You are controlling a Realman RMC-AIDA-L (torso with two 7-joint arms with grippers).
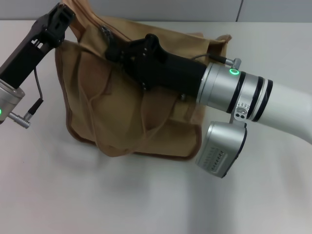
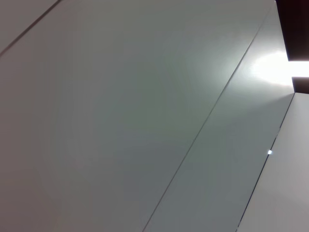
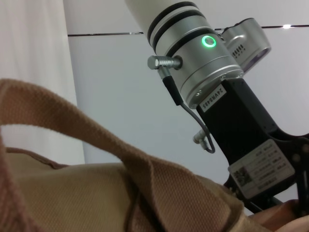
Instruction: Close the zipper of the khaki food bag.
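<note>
The boxy tan canvas food bag (image 1: 122,112) lies on the white table (image 1: 146,204), centre-left in the head view. Its khaki zipper (image 1: 105,32) shows at the upper left. The left gripper (image 1: 62,20) seems to pinch the bag's corner there. The right gripper (image 1: 114,51) is at the zipper line; whether its fingers grip anything, I cannot tell. So whether the closing pull is in hand stays open; closing needs a sure grip and a steady pull along the zipper.

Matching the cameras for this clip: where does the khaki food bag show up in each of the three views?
Head view: the khaki food bag lies centre-left on the table, under both arms.
Left wrist view: not in it; only pale panels and a bright light.
Right wrist view: its canvas and a handle fill the lower part.
Shared landmark: the left arm's green-lit wrist ring.
</note>
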